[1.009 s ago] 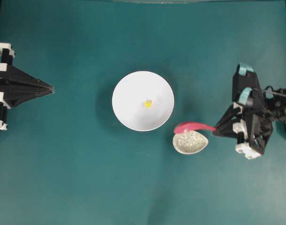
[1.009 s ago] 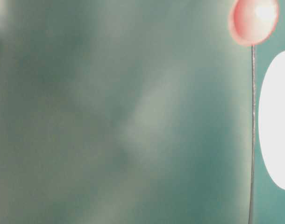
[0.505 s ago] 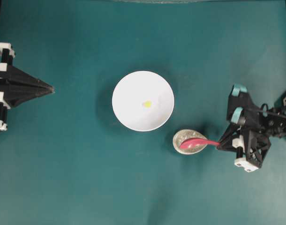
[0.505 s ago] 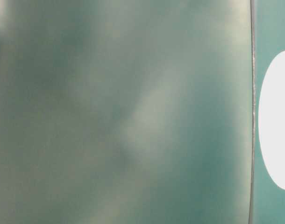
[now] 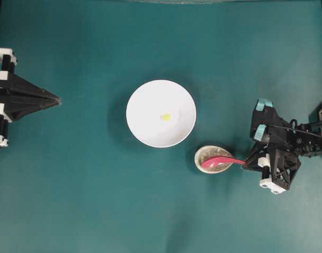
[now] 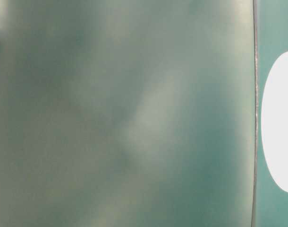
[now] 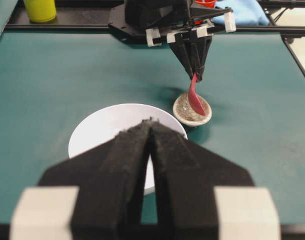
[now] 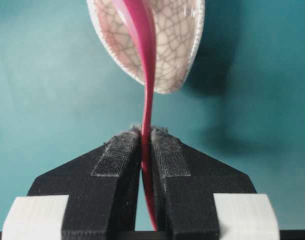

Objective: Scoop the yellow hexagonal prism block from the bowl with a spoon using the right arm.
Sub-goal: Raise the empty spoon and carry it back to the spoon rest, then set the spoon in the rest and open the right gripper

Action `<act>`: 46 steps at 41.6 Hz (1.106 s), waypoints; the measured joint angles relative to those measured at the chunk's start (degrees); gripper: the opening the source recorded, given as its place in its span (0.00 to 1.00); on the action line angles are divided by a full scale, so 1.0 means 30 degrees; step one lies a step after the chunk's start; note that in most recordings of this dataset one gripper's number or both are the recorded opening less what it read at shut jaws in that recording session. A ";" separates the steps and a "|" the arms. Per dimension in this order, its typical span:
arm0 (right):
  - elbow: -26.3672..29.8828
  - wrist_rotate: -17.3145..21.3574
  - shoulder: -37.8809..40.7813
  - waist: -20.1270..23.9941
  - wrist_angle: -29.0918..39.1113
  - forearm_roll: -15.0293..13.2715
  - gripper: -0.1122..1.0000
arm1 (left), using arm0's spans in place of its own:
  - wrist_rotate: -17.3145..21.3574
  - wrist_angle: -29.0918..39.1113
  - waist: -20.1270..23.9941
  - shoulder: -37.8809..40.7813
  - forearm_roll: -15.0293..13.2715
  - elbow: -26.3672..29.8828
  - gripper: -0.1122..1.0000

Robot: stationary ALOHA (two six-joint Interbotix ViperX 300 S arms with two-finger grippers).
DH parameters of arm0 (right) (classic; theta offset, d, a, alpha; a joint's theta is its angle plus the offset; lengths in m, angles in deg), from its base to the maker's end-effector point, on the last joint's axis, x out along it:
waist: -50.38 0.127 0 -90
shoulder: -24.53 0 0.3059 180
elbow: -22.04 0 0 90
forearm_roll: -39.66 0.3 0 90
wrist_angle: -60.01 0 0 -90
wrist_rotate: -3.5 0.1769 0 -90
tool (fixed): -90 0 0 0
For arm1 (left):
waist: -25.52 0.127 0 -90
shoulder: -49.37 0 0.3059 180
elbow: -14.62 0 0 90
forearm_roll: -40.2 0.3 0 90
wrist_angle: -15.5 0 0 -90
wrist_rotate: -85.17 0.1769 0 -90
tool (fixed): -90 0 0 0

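Overhead view: a round white bowl (image 5: 161, 113) sits mid-table on a teal table (image 5: 97, 200), with the tiny yellow hexagonal prism block (image 5: 166, 116) lying loose near its centre, untouched. Just beside the bowl's lower right edge stands a small speckled beige dish (image 5: 214, 158). The right tool (image 5: 249, 161) pinches the handle of a glossy pink-red spoon (image 5: 219, 162), whose oval scoop rests over the dish. The spoon is gripped partway along its handle, probably so the scoop stays free to dip. The left tool (image 5: 57, 99) is parked well apart at the table's left edge, its pointed black jaws pressed together and empty.

Table-level view: mostly a blurred grey-green haze, with part of the white bowl (image 6: 278, 123) at the right edge. A thin dark upright edge beside it can also be made out.

Left wrist view: the left tool (image 7: 150, 125) shows rough, foam-like black pads, closed. Beyond lies the smooth white bowl (image 7: 102, 125), then the dish (image 7: 205, 112) with the spoon (image 7: 195, 97) slanting down into it from the right tool (image 7: 195, 75).

Right wrist view: the right tool (image 8: 146, 132) clamps the thin spoon (image 8: 148, 65) handle edge-on between textured pads. The dish (image 8: 177, 40) has a crackled glaze and a rough rim.
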 measured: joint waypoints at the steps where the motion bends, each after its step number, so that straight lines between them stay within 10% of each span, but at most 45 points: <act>1: 0.0000 0.0000 0.0000 0.0000 0.0000 0.0000 0.20 | 0.0000 0.0000 0.0000 0.0029 0.0000 0.0000 0.13; 26: 0.0029 0.0000 0.0000 0.0000 0.0264 -0.0322 0.52 | 0.0000 0.0000 0.0000 0.0029 0.0000 0.0000 0.13; 46: 0.0703 0.0000 -0.0059 -0.1318 0.2432 -0.4365 0.53 | 0.0000 0.0000 0.0000 0.0029 0.0000 0.0000 0.13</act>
